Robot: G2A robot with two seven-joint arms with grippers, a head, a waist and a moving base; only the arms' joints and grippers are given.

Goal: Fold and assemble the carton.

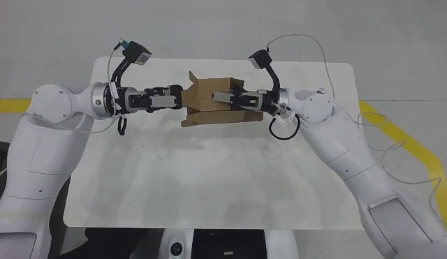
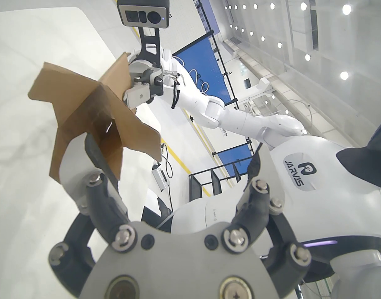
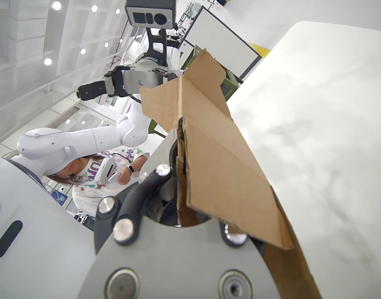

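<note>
Right fingers (image 3: 162, 154) pinch carton (image 2: 94, 110) wall; left fingers (image 2: 97, 154) spread, one touching.

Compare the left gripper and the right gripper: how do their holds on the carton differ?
The left gripper is spread open with one finger against the carton, while the right gripper looks shut on a carton wall. The left gripper's other finger stands free of the cardboard; the right gripper has cardboard between its fingers. Both meet the carton from opposite ends over the table.
</note>
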